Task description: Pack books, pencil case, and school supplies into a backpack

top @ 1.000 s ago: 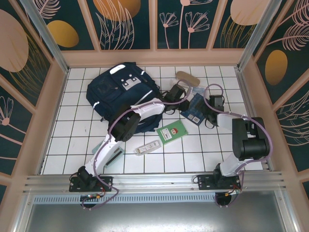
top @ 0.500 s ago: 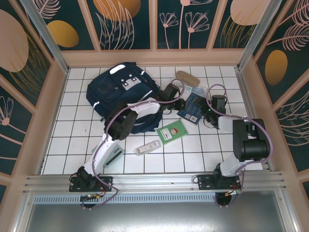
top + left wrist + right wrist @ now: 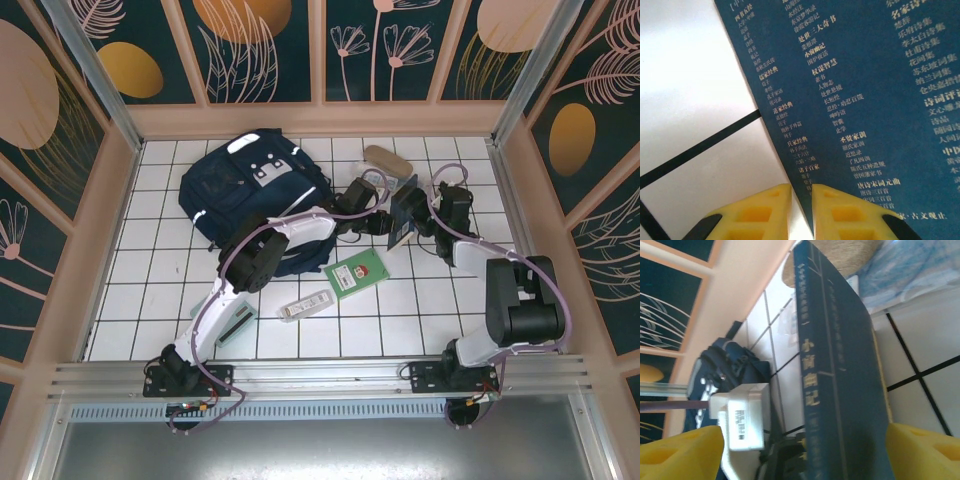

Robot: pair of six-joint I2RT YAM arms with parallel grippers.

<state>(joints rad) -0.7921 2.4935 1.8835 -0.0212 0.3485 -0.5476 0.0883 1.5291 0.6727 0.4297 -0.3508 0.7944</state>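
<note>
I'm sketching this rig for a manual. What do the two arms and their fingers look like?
The left arm and right arm both have white links between black joint housings, with a lilac cable looping alongside each. The fingers are bright yellow plastic with moulded cut-outs.

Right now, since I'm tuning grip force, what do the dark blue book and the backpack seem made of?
The dark blue book looks like paper with a matte card cover: printed pale lettering, no glare, thin stiff edge. The backpack looks woven, likely nylon: soft folds, white patches.
</note>
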